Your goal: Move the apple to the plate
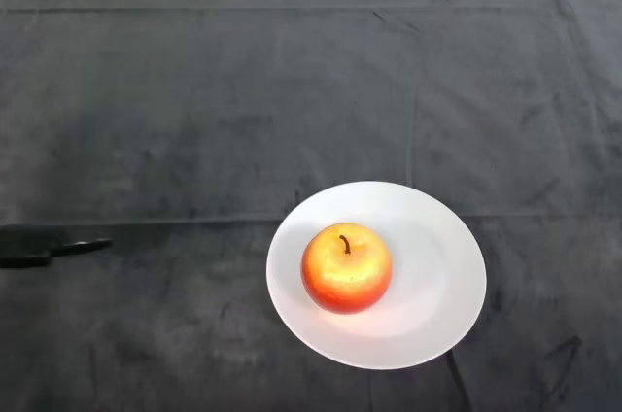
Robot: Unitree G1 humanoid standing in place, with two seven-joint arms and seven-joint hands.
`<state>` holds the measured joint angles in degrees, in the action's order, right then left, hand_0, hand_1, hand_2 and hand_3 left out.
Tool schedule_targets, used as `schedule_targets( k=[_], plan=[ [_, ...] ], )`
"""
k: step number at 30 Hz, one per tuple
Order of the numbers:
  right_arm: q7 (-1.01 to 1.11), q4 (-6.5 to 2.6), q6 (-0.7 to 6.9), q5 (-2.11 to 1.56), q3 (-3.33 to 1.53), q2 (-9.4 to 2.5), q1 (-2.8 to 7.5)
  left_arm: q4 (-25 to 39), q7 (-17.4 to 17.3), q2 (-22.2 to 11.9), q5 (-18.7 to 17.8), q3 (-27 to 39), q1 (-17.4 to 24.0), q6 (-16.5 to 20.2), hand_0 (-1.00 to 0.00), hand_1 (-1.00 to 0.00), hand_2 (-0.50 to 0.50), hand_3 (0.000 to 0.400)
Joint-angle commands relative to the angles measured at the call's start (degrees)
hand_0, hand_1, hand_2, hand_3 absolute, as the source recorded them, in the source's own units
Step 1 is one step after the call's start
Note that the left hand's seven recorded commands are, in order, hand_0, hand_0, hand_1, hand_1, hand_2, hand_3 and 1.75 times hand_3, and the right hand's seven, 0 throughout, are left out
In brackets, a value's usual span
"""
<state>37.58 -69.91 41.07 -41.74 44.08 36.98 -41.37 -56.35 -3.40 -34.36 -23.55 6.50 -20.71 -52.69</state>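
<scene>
Dark grey cloth (194, 101) covers the whole table, creased in long faint folds, with a thin pale strip of background showing along the top edge of the head view. At the far left edge, about two thirds of the way down, the black left hand (44, 251) just reaches into sight: only a slim dark part of it shows, lying low over the cloth and tapering to a point that aims to the right. So little of it is visible that I cannot tell how its fingers are set, and it touches nothing that can be seen. Bare cloth stretches to the right of the hand for a good way. Well apart from it, further right and slightly nearer the robot, sits a round white plate (437, 247), flat on the cloth, its whole rim in view. On the plate rests the apple (346, 268), red and orange with a yellowish patch, upright with its dark stem pointing up. The apple lies left of the plate's centre, on the side closer to the hand, and casts a soft shadow on the white surface. Right of the plate, there is only more of the wrinkled cloth.
</scene>
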Motion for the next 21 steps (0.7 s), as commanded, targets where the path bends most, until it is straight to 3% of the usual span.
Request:
schedule_targets(
  k=[1, 11, 21],
  plan=[
    [-0.09, 0.60, -0.12, -1.21, 0.81, 1.03, -0.53, -2.4, 1.0, -3.6, -1.0, 2.7, 2.2, -1.9, 0.00, 0.00, 0.00, 0.000],
    [0.00, 0.40, -0.11, -1.18, 0.81, 1.12, -0.61, -7.3, 2.5, -6.5, -3.6, 10.4, 4.0, -4.2, 0.00, 0.00, 0.00, 0.000],
    [0.10, 0.18, -0.09, -1.15, 0.82, 1.21, -0.69, -11.8, 4.3, -9.2, -6.1, 17.0, 5.5, -4.1, 0.00, 0.00, 0.00, 0.000]
  ],
)
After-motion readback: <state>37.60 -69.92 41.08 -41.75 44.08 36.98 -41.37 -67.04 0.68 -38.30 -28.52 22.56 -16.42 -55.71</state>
